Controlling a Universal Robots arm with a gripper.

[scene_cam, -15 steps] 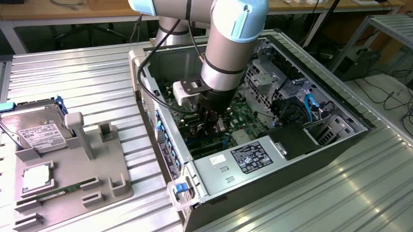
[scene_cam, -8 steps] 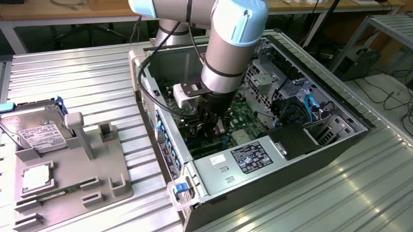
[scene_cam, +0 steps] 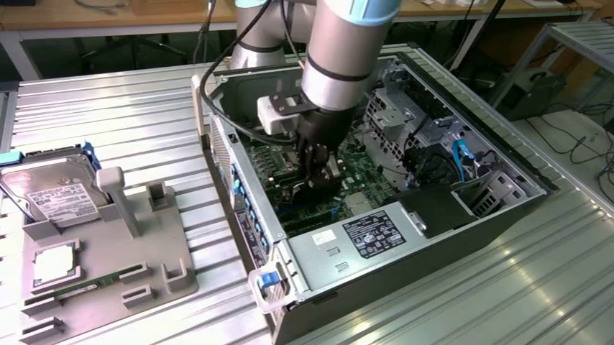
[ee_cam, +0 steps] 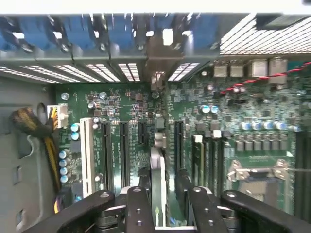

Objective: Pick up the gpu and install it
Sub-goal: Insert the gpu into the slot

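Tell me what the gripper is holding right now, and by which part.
The gripper has the gpu edge-on between its fingers, by the card's top edge, over the motherboard slots. Whether they clamp it cannot be told.

The computer case (scene_cam: 384, 237) lies open on the table (scene_cam: 537, 287), the gpu (scene_cam: 321, 188) standing edge-down on the motherboard (scene_cam: 369, 176) inside it under the tool (scene_cam: 318, 167). The parts tray (scene_cam: 106, 280) lies toward the exterior view's left, hard drive (scene_cam: 53, 190) in it.
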